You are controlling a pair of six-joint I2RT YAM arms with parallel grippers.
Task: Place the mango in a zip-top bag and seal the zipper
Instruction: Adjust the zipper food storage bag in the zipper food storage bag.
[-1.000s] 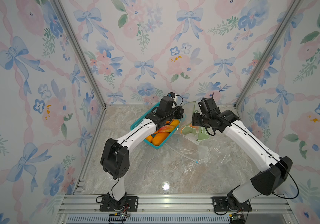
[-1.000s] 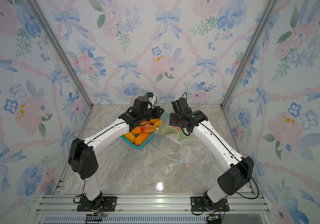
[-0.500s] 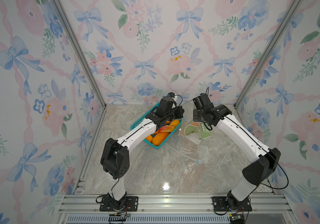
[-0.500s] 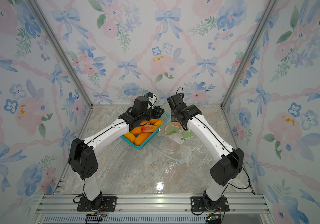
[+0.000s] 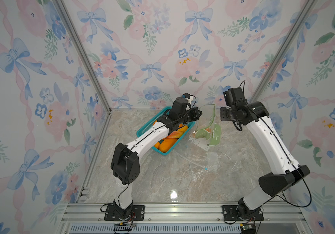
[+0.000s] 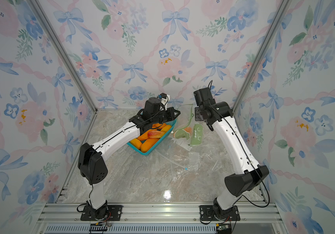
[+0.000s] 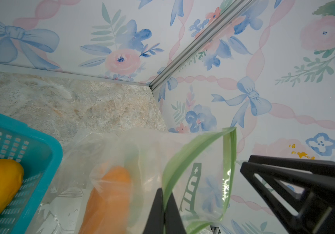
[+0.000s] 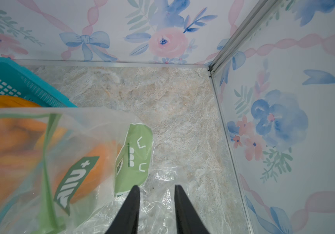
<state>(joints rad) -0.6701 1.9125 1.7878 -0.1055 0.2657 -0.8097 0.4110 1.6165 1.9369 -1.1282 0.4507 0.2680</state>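
Mango [image 7: 109, 194] lies inside the zip-top bag [image 5: 205, 123], which stands a little right of the middle of the frame in both top views, just beside the teal basket [image 5: 142, 131] holding the other mangoes [image 5: 166, 144]. The left gripper [image 7: 163, 192] is pinched tight on the green zipper strip [image 7: 193, 150] at the bag's mouth and holds that edge up; the mouth gapes unsealed. The right gripper [image 8: 157, 187] hangs beside the bag, jaws narrowly apart with nothing between them. The fruit looks firm, rounded and fairly heavy for so thin a film, so its weight probably sags the bag down onto the marble table [image 5: 162, 178]. The film itself is soft and slick and crumples easily, so a hold on the clear wall would likely slip or drag the mouth askew. The stiffer zipper strip seems the better place to grip, at the free end away from the left gripper's pinch, so the two tracks can be drawn taut and pressed together.
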